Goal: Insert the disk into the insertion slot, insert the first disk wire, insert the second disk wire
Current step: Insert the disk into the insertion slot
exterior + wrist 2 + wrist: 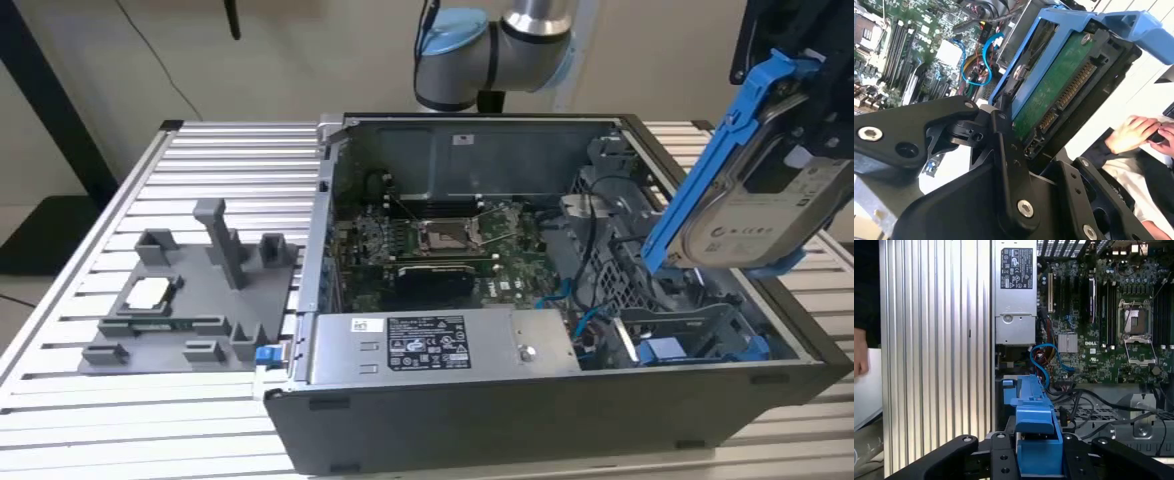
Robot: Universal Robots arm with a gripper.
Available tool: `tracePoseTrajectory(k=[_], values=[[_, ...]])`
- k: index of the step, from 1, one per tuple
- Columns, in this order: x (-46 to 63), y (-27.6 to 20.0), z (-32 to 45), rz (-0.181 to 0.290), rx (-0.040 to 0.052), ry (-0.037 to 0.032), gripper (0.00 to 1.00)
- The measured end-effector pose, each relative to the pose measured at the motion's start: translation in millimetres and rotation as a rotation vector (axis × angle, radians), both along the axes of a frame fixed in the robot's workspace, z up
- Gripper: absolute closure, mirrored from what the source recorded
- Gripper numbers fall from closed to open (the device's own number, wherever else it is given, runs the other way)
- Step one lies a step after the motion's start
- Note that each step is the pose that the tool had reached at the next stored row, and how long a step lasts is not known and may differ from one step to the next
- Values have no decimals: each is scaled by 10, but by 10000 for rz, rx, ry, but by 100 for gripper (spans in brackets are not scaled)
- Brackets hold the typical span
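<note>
Slatted metal table (134, 420) sits nearest you, bearing the open computer case (534, 420). Above the case, at the exterior view's right, your gripper (1036, 460) is clamped on the disk (754, 215), which hangs tilted in its blue carrier, outside any slot. Deeper inside the case lies the motherboard (441, 245).

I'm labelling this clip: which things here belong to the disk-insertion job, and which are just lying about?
Job: disk in its blue carrier, clamped in the gripper; open computer case; blue cable inside, probably.
Lying about: grey fixture tray on the table; person's hand.
</note>
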State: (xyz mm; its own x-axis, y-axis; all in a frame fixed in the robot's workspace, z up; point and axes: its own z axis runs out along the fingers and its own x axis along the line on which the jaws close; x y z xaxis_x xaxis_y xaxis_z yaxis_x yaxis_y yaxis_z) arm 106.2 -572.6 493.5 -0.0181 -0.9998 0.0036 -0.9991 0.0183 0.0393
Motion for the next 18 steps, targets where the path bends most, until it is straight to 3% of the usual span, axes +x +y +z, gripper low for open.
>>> tracePoseTrajectory(k=[18], values=[[56, -1, -228, 0, 2, 0, 67]])
